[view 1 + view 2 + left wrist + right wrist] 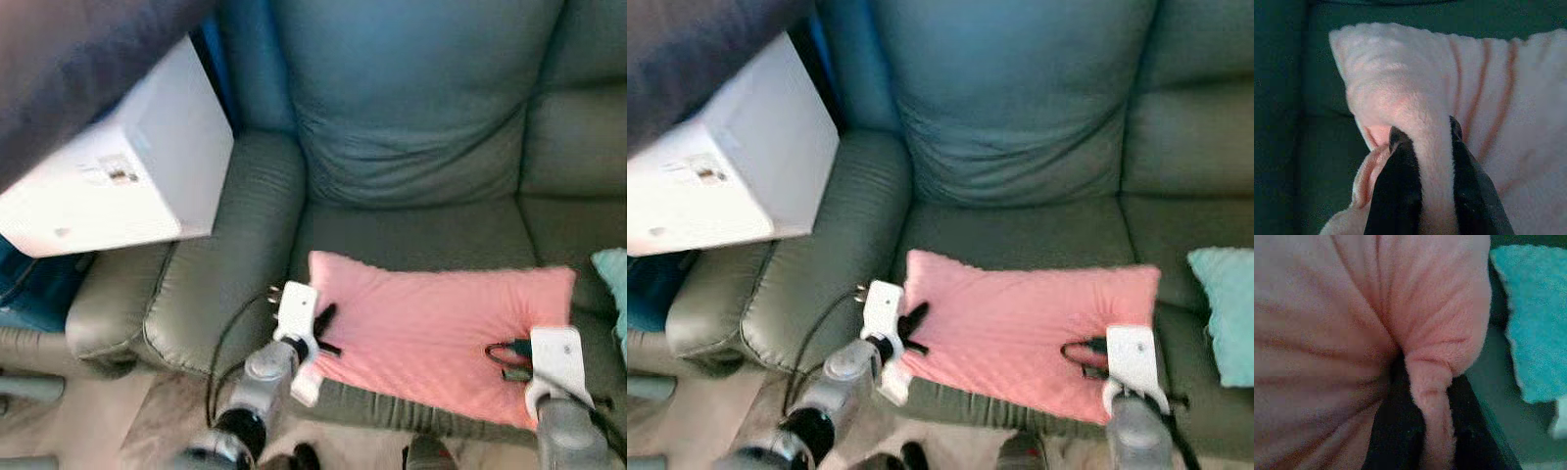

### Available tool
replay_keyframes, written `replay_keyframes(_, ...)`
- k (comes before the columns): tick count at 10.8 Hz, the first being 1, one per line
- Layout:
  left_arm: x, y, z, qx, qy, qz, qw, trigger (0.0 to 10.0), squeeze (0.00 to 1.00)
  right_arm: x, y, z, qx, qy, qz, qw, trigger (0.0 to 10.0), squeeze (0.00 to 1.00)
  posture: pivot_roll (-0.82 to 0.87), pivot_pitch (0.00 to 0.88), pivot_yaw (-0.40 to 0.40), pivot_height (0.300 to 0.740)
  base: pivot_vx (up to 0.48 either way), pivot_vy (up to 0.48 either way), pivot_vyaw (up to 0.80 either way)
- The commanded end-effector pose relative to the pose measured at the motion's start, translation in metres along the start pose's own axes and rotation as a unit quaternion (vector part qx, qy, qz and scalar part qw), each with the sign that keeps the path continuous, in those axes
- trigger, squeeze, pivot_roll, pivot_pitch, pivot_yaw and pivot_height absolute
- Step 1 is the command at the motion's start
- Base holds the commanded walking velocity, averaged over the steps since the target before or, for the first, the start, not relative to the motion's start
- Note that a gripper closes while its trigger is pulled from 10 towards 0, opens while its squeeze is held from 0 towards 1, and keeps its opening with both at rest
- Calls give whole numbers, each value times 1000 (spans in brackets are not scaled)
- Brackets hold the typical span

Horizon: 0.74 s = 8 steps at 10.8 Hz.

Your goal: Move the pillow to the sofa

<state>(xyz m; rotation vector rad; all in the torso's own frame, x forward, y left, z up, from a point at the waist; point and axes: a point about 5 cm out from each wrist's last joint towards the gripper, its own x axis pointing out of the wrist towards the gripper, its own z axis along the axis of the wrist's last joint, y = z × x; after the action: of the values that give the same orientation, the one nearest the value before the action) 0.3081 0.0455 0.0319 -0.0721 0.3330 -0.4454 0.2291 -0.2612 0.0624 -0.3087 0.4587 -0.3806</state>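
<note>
I'm seeing the left gripper (pixel 325 331) pinching a fold at the left end of the pink pillow (pixel 431 323), which is held above the green sofa (pixel 411 230) seat, front edge overhanging slightly. Right gripper (pixel 509 360) is clamping the pillow's right end; teal cushion (pixel 615 279) sitting just beside that edge

place: home living room | evidence: green sofa (pixel 411 127), scatter pillows (pixel 441 328)
</note>
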Motion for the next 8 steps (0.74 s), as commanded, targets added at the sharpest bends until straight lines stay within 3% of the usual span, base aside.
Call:
replay_keyframes(1,0,7,2,7,-3,36,999,10000,0,2,-9,-8,3,22,-10,1000,10000,0,-353,318,246,740,0,0,0)
replay_keyframes(2,1,14,4,7,5,70,998,10000,0,17,-10,5,13,13,4,1000,10000,0,-345,326,247,740,0,0,0)
replay_keyframes(4,2,23,7,-5,9,100,995,10000,0,31,-15,23,17,-11,0,1000,10000,0,-338,333,246,740,0,0,0)
replay_keyframes(7,6,25,18,-55,-8,97,994,10000,0,38,-24,33,1,-34,-39,999,10000,0,-332,348,249,740,0,0,0)
replay_keyframes(8,8,23,22,-65,-16,92,994,10000,639,38,-23,32,3,-34,-40,999,10000,0,-330,351,250,740,0,0,0)
